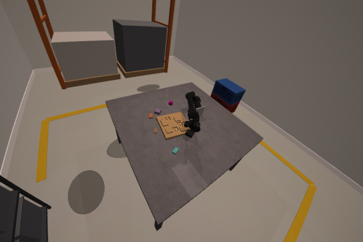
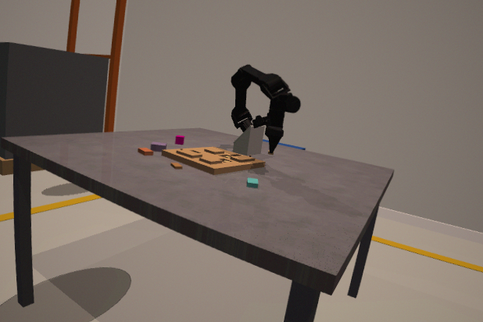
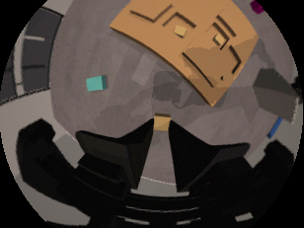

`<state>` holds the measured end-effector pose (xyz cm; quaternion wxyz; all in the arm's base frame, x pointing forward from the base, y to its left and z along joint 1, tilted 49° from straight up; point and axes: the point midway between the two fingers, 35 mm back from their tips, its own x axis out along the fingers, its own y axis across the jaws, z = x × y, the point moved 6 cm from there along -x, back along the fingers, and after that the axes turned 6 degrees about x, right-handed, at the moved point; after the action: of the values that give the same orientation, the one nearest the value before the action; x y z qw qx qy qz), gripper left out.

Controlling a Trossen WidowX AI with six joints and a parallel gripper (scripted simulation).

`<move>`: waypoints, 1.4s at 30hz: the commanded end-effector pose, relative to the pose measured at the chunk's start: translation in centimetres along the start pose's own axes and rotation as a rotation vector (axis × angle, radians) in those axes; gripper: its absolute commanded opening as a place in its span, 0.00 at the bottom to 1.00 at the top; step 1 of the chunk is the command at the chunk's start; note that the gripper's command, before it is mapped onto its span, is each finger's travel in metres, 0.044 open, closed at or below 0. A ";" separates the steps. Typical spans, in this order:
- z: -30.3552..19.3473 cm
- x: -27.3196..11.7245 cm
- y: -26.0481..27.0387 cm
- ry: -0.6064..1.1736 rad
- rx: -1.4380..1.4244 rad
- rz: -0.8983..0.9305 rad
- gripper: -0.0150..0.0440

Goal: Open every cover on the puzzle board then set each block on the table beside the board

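Observation:
My gripper (image 2: 270,150) (image 3: 161,121) points down, shut on a small tan block (image 2: 270,153) (image 3: 162,120), above the table beyond the board's near right corner. The wooden puzzle board (image 1: 167,135) (image 2: 214,171) (image 3: 140,33) has dark L-shaped grooves or rails; two small pale knobs show in the wrist view. Cover positions are hard to tell. On the table beside the board lie a magenta block (image 1: 170,103) (image 2: 180,140), a purple block (image 1: 157,111) (image 2: 159,147), an orange block (image 1: 150,116) (image 2: 145,152), a small brown-orange block (image 1: 155,130) (image 2: 176,166) and a teal block (image 1: 175,150) (image 2: 252,183) (image 3: 96,83).
The pale grey arm stand (image 2: 254,143) (image 3: 276,95) is on the table beside the board. The arm hides part of the board's right side in the top view. Blue and red crates (image 1: 228,91) stand on the floor beyond the table.

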<state>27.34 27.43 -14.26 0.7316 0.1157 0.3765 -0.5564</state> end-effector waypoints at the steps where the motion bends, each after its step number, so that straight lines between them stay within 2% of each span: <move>1: 0.1 1.0 0.0 -0.004 -0.005 -0.004 0.39; 42: 0.3 7.7 -0.4 -0.009 -0.004 -0.005 0.39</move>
<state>27.91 22.26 -18.79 0.7323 0.1150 0.3744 -0.5571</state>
